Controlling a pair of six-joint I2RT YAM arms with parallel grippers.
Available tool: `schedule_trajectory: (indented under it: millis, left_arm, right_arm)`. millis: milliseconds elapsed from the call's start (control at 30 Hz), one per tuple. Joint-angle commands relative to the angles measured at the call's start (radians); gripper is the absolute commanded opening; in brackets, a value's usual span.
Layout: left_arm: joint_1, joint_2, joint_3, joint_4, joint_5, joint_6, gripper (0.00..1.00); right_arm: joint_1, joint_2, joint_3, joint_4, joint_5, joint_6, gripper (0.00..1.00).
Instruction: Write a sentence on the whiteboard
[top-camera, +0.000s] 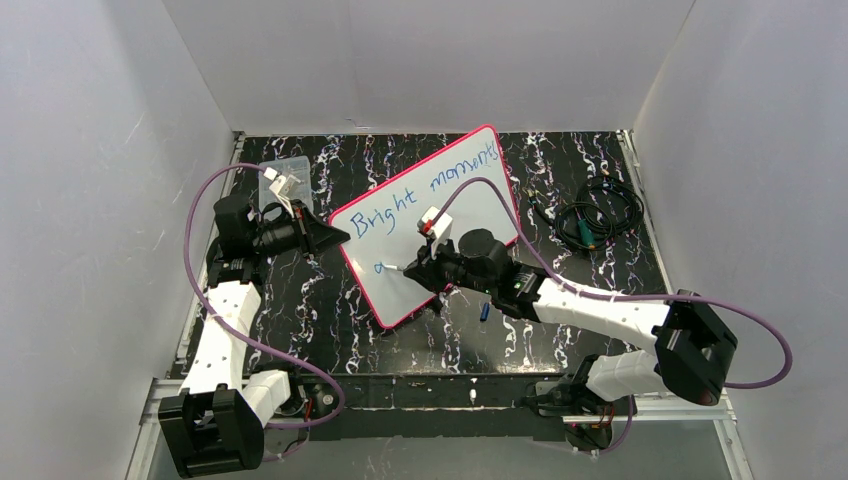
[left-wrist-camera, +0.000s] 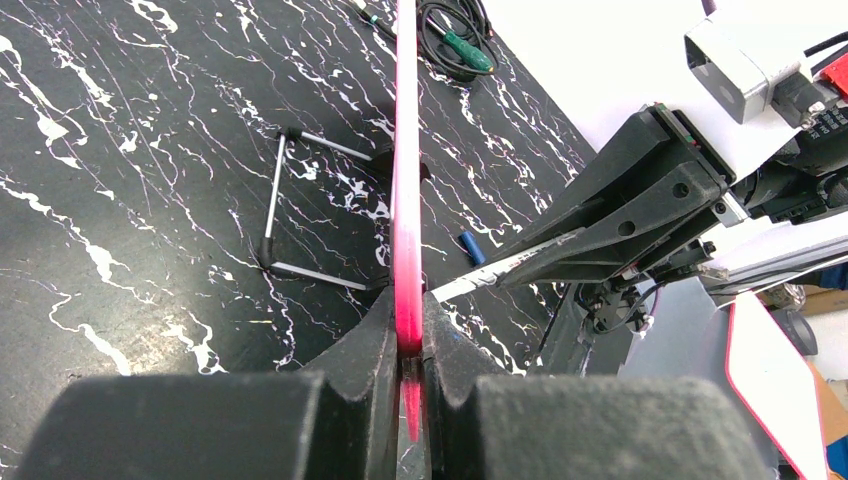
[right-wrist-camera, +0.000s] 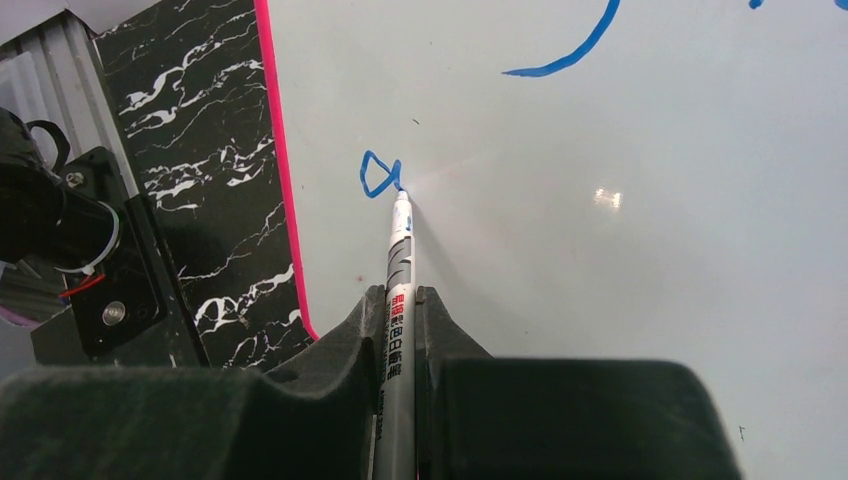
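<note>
The whiteboard (top-camera: 455, 225) stands tilted on a wire stand (left-wrist-camera: 300, 205) in the middle of the table. Its pink-red rim (left-wrist-camera: 406, 200) runs edge-on in the left wrist view. The blue sentence (top-camera: 425, 190) reads "Bright moments" on the first line, and a lone "a" (right-wrist-camera: 380, 175) starts the second. My left gripper (left-wrist-camera: 408, 330) is shut on the board's left rim. My right gripper (right-wrist-camera: 400, 300) is shut on a silver marker (right-wrist-camera: 400, 270), whose tip touches the board just right of the "a". The right gripper also shows in the top view (top-camera: 412, 268).
A small clear plastic box (top-camera: 285, 180) sits at the back left. A coil of black cable (top-camera: 598, 212) with a green plug lies at the back right. A blue marker cap (top-camera: 484, 311) lies on the black marbled table (top-camera: 330, 310) in front of the board.
</note>
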Motion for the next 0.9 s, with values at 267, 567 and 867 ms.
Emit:
schedule_trajectory:
  millis: [267,567,867]
  left_arm:
    - [0.004,-0.034,0.002,0.056,0.039,0.005,0.00]
    - [0.005,-0.034,0.001,0.061,0.041,0.002,0.00]
    - [0.004,-0.033,0.001,0.067,0.046,-0.003,0.00]
  right_arm:
    - [0.004,-0.087,0.008,0.041,0.033,-0.005,0.01]
    - [0.003,-0.046,0.034,0.049,0.037,-0.026,0.01]
    - [0.004,-0.021,0.025,0.074,0.069,-0.033,0.01]
